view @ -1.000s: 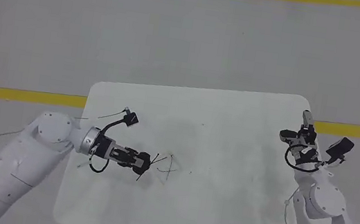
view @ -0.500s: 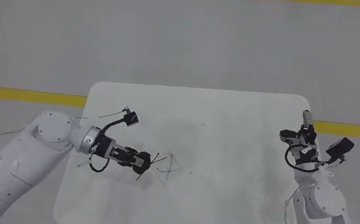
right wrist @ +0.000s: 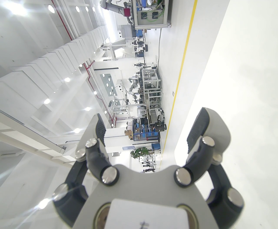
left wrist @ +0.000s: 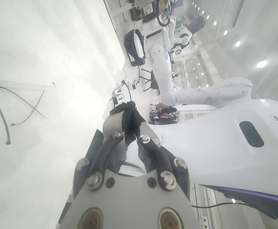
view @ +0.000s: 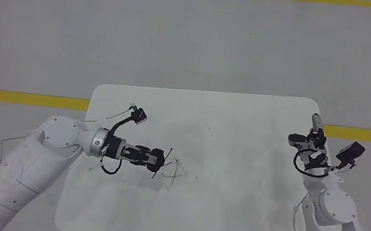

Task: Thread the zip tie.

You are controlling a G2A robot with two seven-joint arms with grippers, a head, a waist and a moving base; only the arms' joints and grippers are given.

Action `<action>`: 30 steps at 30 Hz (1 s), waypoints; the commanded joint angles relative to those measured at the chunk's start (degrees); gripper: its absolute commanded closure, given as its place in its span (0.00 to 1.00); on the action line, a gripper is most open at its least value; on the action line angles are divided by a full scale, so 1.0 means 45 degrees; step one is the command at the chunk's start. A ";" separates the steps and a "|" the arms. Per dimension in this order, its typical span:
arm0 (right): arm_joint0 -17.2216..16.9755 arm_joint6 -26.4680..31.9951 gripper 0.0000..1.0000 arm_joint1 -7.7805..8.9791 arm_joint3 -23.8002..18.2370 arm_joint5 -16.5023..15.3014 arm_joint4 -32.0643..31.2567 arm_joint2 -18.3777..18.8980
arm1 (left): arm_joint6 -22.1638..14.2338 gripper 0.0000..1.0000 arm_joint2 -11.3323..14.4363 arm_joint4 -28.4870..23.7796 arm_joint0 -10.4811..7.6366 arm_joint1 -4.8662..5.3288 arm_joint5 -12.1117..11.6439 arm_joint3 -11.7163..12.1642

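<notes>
My left gripper (view: 157,159) hovers high over the left middle of the white table (view: 230,201), shut on a thin black zip tie (view: 167,153) that sticks out past its tips. In the left wrist view the gripper (left wrist: 129,115) has its black pads pressed together. Two more loose zip ties (view: 174,172) lie crossed on the table just right of it, and the left wrist view shows these crossed ties (left wrist: 32,106) too. My right gripper (view: 311,131) is held still high above the table's right edge, and in its own view the gripper (right wrist: 152,123) is open with nothing between the fingers.
A curved black tie (left wrist: 5,125) lies on the table near the crossed ones. The table's middle and right side are bare white surface. A yellow floor line (view: 22,98) runs behind the table.
My left gripper has shifted right toward the crossed ties and turned at the wrist, carrying the held zip tie with it. The right arm has not moved.
</notes>
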 commanded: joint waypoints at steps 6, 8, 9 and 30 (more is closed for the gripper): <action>0.0000 0.0000 0.00 0.0000 0.0000 0.0000 0.0000 0.0000 | 0.0005 1.00 0.0006 0.0005 -0.0001 0.0004 0.0000 -0.0004; 0.0000 0.0000 0.00 0.0000 0.0000 0.0000 0.0000 0.0000 | 0.0005 1.00 0.0006 0.0005 -0.0001 0.0004 0.0000 -0.0004; 0.0000 0.0000 0.00 0.0000 0.0000 0.0000 0.0000 0.0000 | 0.0005 1.00 0.0006 0.0005 -0.0001 0.0004 0.0000 -0.0004; 0.0262 0.1278 0.00 -0.0291 -0.0688 -0.0336 -0.4497 -0.3808 | 0.0005 1.00 0.0006 0.0005 -0.0001 0.0004 0.0000 -0.0004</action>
